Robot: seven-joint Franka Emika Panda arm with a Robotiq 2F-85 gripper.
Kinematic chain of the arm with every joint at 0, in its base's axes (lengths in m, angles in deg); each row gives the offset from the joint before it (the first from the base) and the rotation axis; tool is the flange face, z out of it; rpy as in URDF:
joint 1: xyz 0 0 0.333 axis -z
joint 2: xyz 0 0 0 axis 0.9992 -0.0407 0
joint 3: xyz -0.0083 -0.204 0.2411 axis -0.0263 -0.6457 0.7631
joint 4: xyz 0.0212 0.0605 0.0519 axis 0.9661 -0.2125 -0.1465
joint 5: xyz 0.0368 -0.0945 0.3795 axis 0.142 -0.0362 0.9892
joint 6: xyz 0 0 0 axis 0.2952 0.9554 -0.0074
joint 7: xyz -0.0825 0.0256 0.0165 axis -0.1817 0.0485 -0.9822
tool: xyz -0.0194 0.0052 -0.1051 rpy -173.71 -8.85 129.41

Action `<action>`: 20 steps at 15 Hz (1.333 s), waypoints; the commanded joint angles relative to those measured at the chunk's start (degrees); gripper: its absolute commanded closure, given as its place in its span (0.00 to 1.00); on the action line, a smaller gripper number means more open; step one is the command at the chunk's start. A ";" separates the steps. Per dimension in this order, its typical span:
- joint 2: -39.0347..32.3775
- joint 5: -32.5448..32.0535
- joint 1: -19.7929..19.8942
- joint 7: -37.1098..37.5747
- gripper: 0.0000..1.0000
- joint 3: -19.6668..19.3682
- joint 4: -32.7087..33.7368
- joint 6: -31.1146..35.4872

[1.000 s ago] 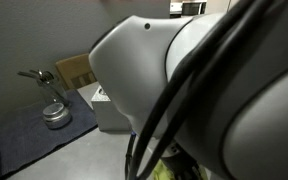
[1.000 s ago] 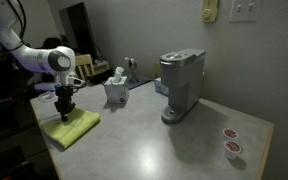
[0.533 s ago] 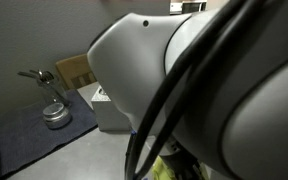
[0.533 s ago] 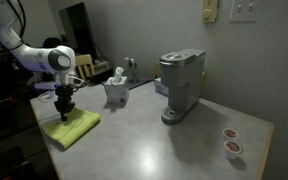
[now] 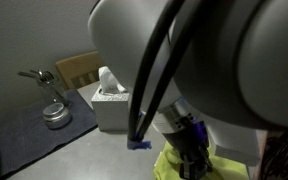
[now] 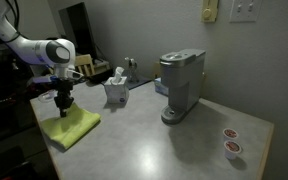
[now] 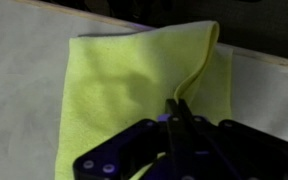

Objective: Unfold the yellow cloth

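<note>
Grey laminate countertop (image 6: pixel 154 145) fills the lower half of an exterior view. A grey pod coffee machine (image 6: pixel 180 85) stands at mid-frame, a white tissue box (image 6: pixel 115 91) sits to its left toward the wall, and two small round coffee pods (image 6: pixel 233 148) lie at lower right. The folded yellow cloth (image 6: pixel 76 128) lies flat near the counter's corner at lower left of that frame, well apart from the machine. The black Robotiq gripper (image 6: pixel 64 104) points down at an angle onto the cloth's left part, and the white arm reaches in from upper left.

In the wrist view the yellow cloth fills the middle of the frame. A loose edge of its upper layer runs from upper right down to the fingertips at lower centre. The fingers are drawn almost together and seem to pinch that edge, though the blur keeps me from being sure fabric lies between them.

I judge the step in hand to be the opening stroke, with the grasp made and the layer not yet turned over. To do it well:

- Only the top layer should come up.
- The lift should be just enough to clear the layer beneath.
- The sweep should go low and steady across the creased side onto bare counter.
- If both layers rise together, the whole cloth will drag, so it would be better to set it down and pinch again nearer the edge.
- The fingers should open only once the turned half lies flat.
</note>
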 commanded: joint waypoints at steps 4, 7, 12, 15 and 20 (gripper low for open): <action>4.30 -1.35 2.35 1.44 0.99 -2.36 -3.84 -2.07; 4.62 -1.24 3.88 1.36 0.99 -3.63 -4.80 -2.10; 5.04 -1.24 5.95 1.27 0.99 -5.08 -5.60 -2.89; 5.30 -1.41 6.74 1.38 0.99 -5.65 -5.62 -3.78; 6.69 -2.10 8.07 1.51 0.99 -6.96 -5.91 -6.44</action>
